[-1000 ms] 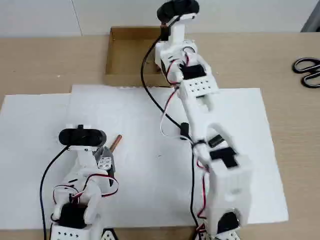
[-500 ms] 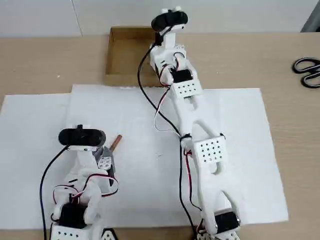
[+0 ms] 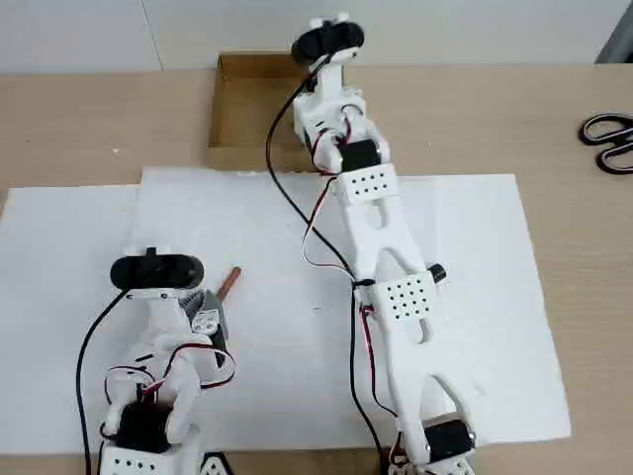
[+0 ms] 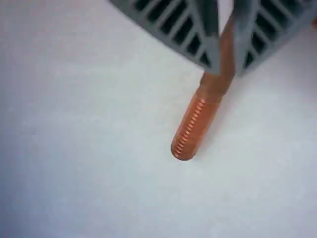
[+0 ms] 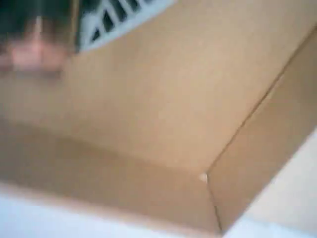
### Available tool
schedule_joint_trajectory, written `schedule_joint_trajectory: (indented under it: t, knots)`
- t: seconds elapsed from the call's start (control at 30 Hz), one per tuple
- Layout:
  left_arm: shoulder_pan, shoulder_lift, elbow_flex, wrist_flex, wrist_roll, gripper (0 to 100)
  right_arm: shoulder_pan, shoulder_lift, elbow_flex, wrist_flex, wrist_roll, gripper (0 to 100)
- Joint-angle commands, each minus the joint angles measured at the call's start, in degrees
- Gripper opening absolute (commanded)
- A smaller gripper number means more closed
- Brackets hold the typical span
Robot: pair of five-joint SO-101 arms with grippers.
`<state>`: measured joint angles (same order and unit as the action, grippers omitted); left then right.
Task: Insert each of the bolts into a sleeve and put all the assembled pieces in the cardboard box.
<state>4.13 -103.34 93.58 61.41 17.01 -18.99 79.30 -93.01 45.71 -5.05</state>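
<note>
A copper bolt [image 3: 229,282] lies low over the white sheet at the front left, its threaded end [image 4: 190,134] sticking out free. My left gripper [image 4: 225,49] is shut on the bolt's smooth shank, and in the high view the left gripper [image 3: 222,299] sits just to the right of its wrist camera. The right arm stretches to the far side, where the right gripper [image 3: 318,74] hangs over the right part of the cardboard box [image 3: 214,109]. The right wrist view looks onto the box floor [image 5: 163,99] and one inner corner. A blurred dark and pinkish shape [image 5: 34,49] shows beside that gripper.
White paper [image 3: 297,297] covers the middle of the wooden table. Black-handled scissors [image 3: 608,139] lie at the far right edge. Cables trail along both arms.
The right arm has straightened and stretched farther toward the box, its wrist shifting slightly left over it. The left arm has barely shifted, with the bolt still in its grip.
</note>
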Motion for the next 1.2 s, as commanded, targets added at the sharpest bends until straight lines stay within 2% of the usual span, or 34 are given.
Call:
schedule_joint_trajectory:
  t: [0.0,0.17,0.33,0.63,0.83,1.03,1.17]
  knots:
    - [0.0,-0.5,-0.2,-1.1,0.2,1,-0.2,-1.9,-3.4,1.7,0.8,27.3]
    - [0.0,-0.5,-0.2,-1.1,0.2,1,-0.2,-5.7,-3.4,3.7,0.5,24.0]
    - [0.0,-0.5,-0.2,-1.1,0.3,1,-1.0,-10.2,-3.3,10.7,0.5,17.8]
    - [-0.1,-0.5,-0.2,-1.1,0.3,1,-2.9,-19.1,-3.3,36.7,0.3,0.9]
    - [0.0,-0.5,-0.2,-1.1,0.3,1,-2.2,-26.9,-3.3,52.3,-5.3,0.7]
    - [0.0,-0.5,-0.2,-1.1,0.3,1,0.5,-33.0,-0.4,53.8,-5.5,0.7]
    - [0.0,-0.5,-0.2,-1.1,0.3,1,2.2,-41.3,10.6,54.0,-8.4,0.4]
